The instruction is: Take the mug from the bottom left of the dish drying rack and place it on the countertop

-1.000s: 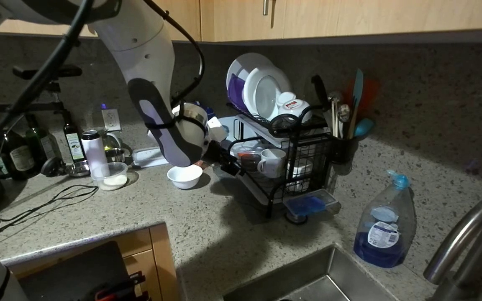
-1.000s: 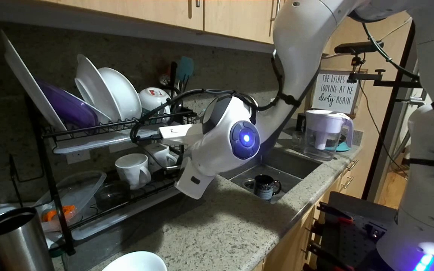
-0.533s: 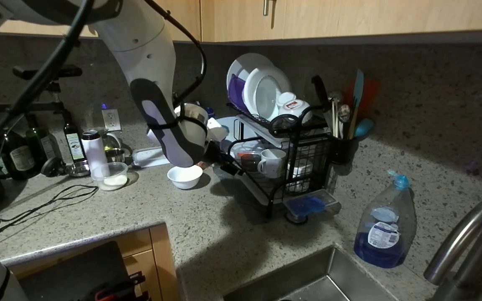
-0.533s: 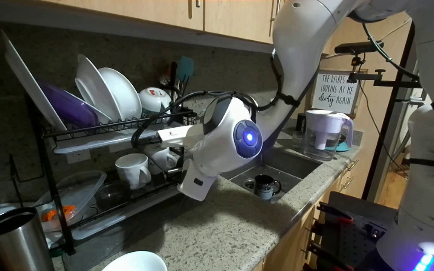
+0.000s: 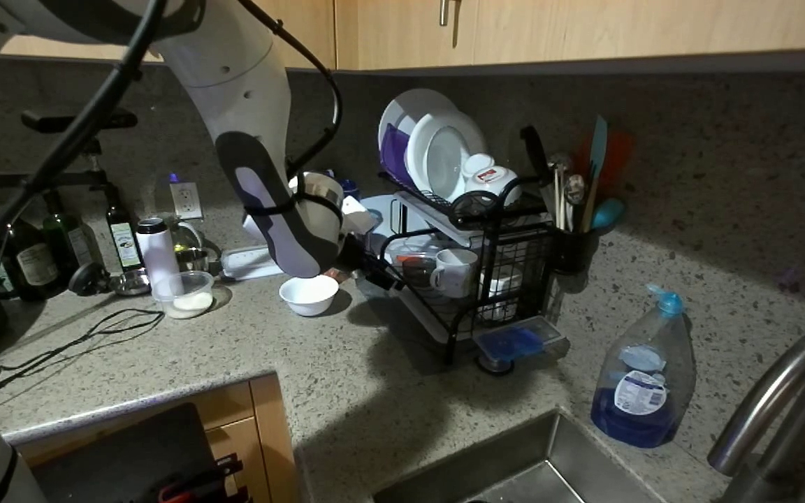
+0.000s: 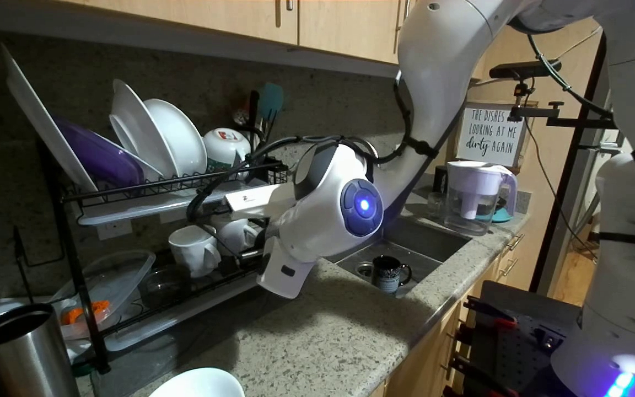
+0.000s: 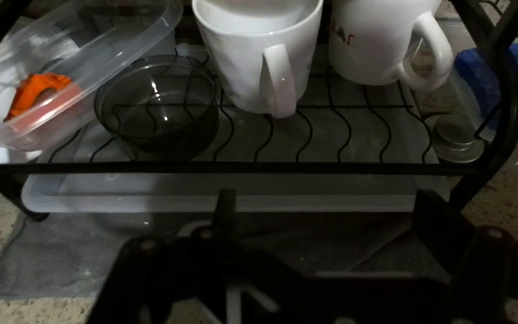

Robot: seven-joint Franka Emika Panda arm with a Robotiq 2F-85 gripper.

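Note:
Two whitish mugs stand upright on the lower tier of the black wire dish drying rack (image 7: 241, 168). In the wrist view the left mug (image 7: 245, 72) has its handle toward me; the second mug (image 7: 376, 49) is to its right with its handle pointing right. The left mug also shows in both exterior views (image 5: 457, 272) (image 6: 192, 251). My gripper (image 7: 324, 198) is open and empty at the rack's front edge, apart from the mugs. It also shows in an exterior view (image 5: 390, 279); elsewhere the arm mostly hides it. The speckled countertop (image 5: 346, 377) lies in front.
A clear plastic container (image 7: 119, 27) and a dark glass bowl (image 7: 160, 108) sit left of the mugs. Plates and bowls fill the upper tier. A white bowl (image 5: 308, 296) stands on the counter in front of the rack. The sink (image 5: 549, 447) is nearby. A steel tumbler (image 6: 25, 353) stands beside the rack.
My gripper hand has shifted only slightly, a little down in an exterior view. The mugs and the rack have not moved.

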